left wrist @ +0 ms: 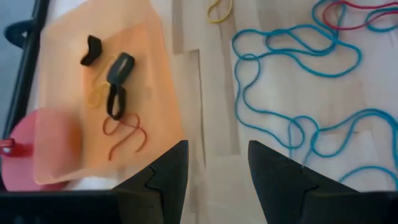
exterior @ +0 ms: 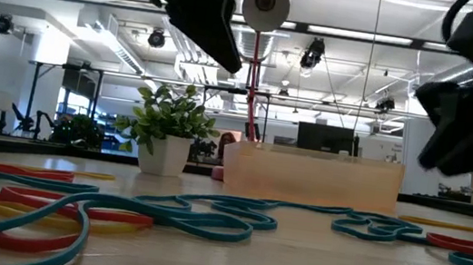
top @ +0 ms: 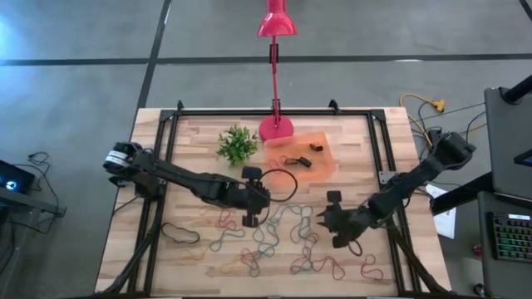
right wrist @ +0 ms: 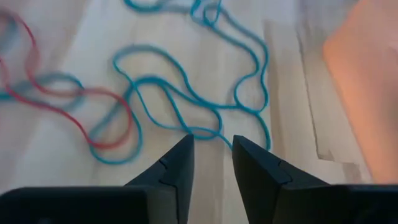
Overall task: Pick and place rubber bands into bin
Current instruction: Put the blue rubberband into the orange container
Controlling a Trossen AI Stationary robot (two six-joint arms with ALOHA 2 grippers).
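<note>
Rubber bands (top: 274, 237), thin floppy loops in teal, red and yellow, lie scattered across the pale wooden table (top: 191, 257); several already sit in the translucent orange bin (top: 320, 158). No legible writing. Left gripper (left wrist: 214, 171) hangs beside the bin, jaws apart, empty. Right gripper (right wrist: 211, 155) hovers over a teal band, jaws narrowly apart, empty.

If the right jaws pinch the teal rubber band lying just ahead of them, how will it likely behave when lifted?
The teal rubber band lies in loose wavy curves, so it will probably hang limp. It looks thin and probably light. It crosses a red band, which might drag along. The right gripper is open above it.
</note>
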